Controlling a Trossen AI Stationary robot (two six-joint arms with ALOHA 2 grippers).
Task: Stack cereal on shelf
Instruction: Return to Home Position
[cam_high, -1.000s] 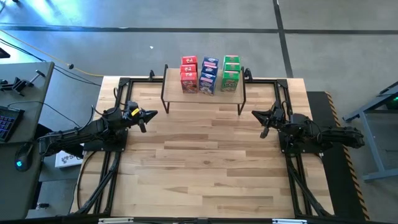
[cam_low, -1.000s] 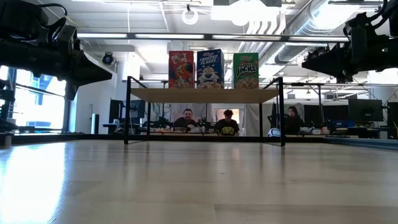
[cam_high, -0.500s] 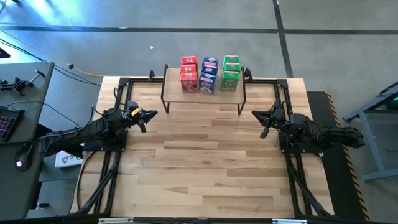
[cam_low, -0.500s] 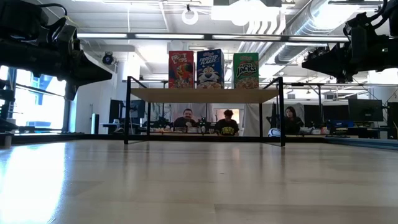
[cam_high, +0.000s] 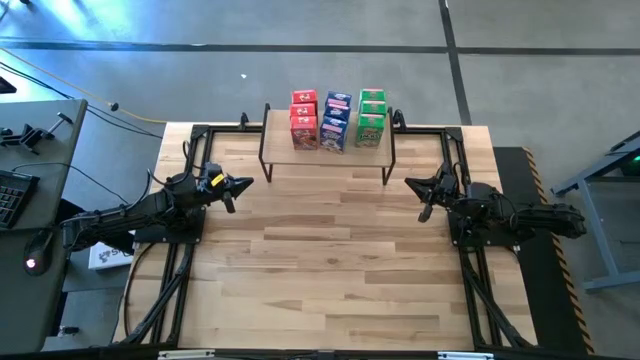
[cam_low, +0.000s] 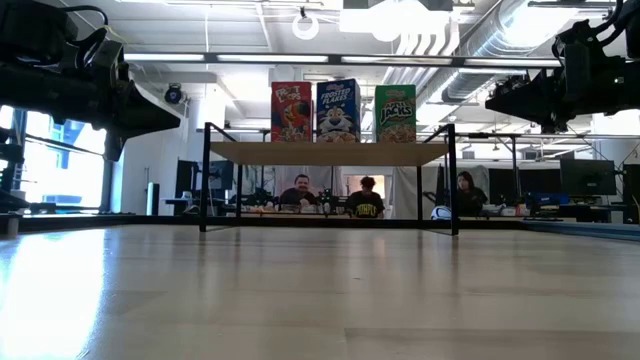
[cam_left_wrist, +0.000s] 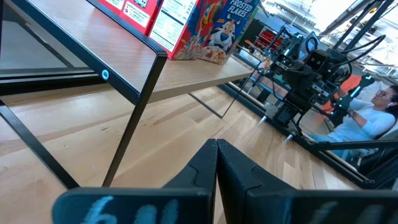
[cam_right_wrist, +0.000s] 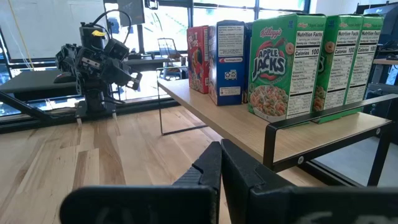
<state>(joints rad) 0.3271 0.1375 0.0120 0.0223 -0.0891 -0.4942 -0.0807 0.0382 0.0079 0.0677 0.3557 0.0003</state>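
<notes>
The cereal boxes stand upright in three rows on the shelf's top board: red, blue, green. In the low view they show side by side, red, blue, green. The shelf stands on black legs at the table's far edge. My left gripper hovers shut near the shelf's left legs. My right gripper hovers shut near its right legs. Both grippers are empty, their fingers closed together in the wrist views.
The slatted wooden tabletop lies bare between and in front of the arms. Black frame rails run along its left and right sides. People sit at desks in the room beyond the shelf.
</notes>
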